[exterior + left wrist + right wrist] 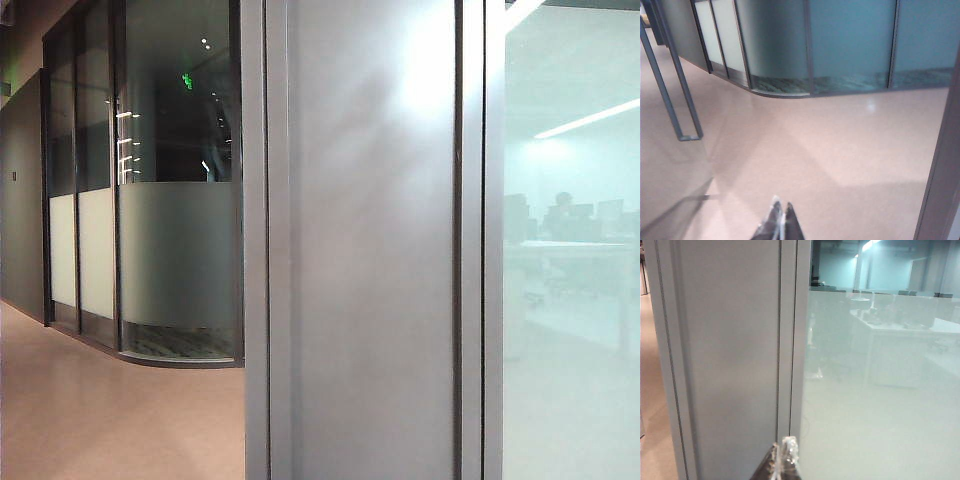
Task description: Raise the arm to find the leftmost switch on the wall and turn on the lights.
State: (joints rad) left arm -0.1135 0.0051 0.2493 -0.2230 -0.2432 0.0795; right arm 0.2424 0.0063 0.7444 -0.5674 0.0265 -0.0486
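a: grey metal fills the exterior view: a wide wall panel (370, 260) stands in the middle, frosted glass (570, 300) at 3 o'clock from it, a pink floor (110, 410) at 8 o'clock. no arm shows there.

b: and the left gripper (780, 222)?

a: in the left wrist view its two fingertips (773, 220) press together, closed, holding nothing. it hangs over the bare floor, touching nothing. a curved glass wall (775, 50) is far off at 12 o'clock, a metal handle (675, 100) at 10 o'clock.

b: the right gripper (784, 460)?

a: in the right wrist view only the tips, wrapped in clear film, show. they look together, empty, just before the seam between panel and glass.

b: the switch?

a: i see no switch in any view, so i cannot tell where it is. no containers either.
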